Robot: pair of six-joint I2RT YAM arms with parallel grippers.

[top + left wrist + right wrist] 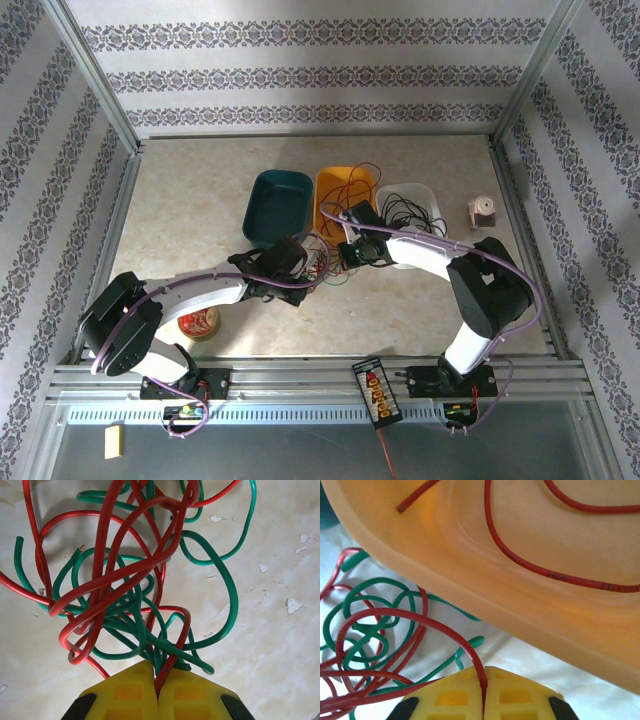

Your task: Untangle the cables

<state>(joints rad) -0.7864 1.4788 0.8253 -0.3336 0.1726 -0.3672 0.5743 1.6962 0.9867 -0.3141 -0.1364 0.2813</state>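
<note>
The cables form a red and green tangle [322, 262] on the table between my two grippers, just in front of the orange tray [331, 183]. In the left wrist view the tangle [125, 580] spreads across the tabletop. My left gripper [157, 672] is shut on a red cable [186, 625] where it leaves the knot, with green loops pressed against the fingertips. My right gripper [484, 675] is shut on another red cable [435, 625] that arcs left into the tangle [375, 630]. Loose red cable [540, 570] lies inside the orange tray [470, 590].
A teal tray [262, 222] stands left of the orange one, and a clear tray [432, 195] holding black cables [405, 208] stands to its right. A pink object [483, 211] sits far right. A red-lidded jar [198, 323] is near the left arm; a connector board [377, 390] lies on the front rail.
</note>
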